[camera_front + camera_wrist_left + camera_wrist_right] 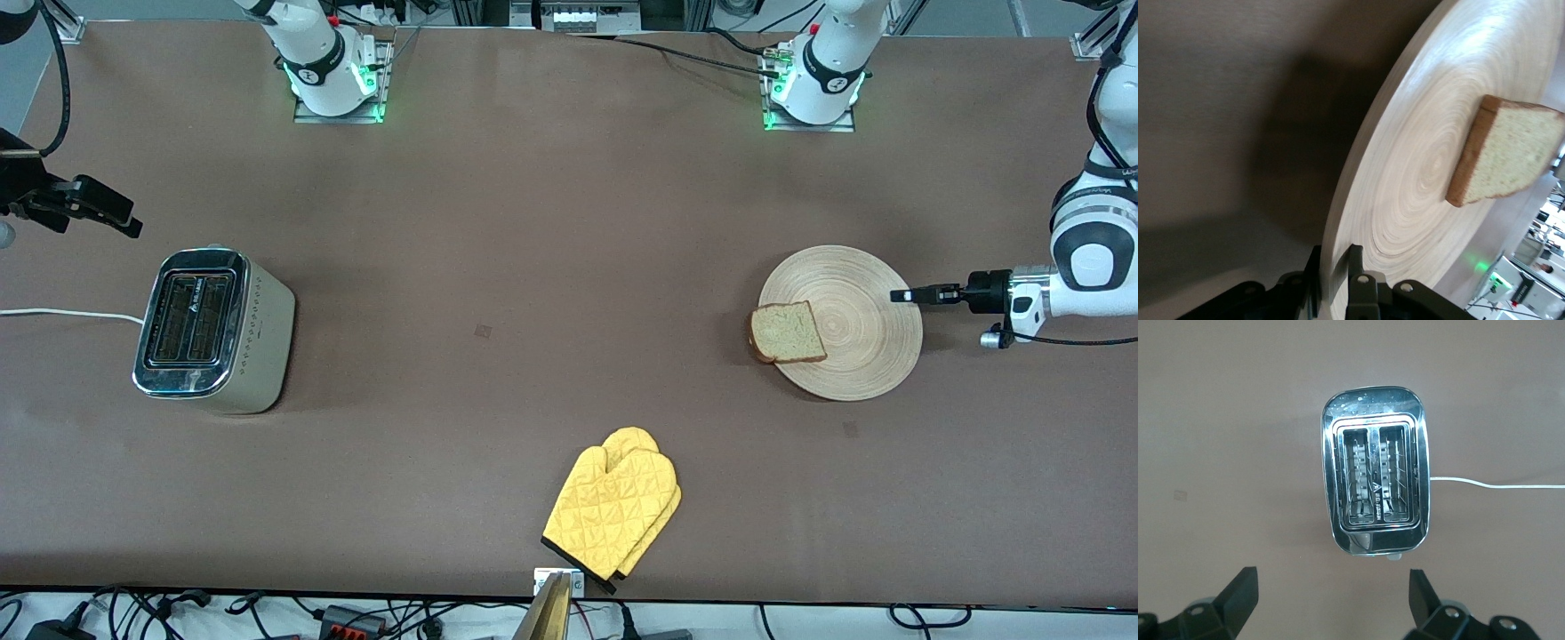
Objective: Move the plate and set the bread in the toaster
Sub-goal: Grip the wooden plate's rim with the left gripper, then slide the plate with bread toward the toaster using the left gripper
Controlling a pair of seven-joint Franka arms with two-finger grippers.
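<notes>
The pale wooden plate (858,293) lies toward the left arm's end of the table. The bread (787,332) rests on its rim on the side toward the toaster, slightly overhanging. My left gripper (902,295) reaches in at a slant and is shut on the plate's rim. In the left wrist view this gripper (1333,260) has one finger under and one finger over the plate (1405,187), with the bread (1511,160) farther along. The toaster (213,329) stands toward the right arm's end, slots up. My right gripper (120,218) hovers open above the table beside the toaster (1375,480), nothing between its fingers (1241,593).
A yellow oven mitt (613,507) lies near the table's front edge, midway along. The toaster's white cord (62,313) runs off toward the right arm's end of the table. Bare brown tabletop lies between the toaster and the plate.
</notes>
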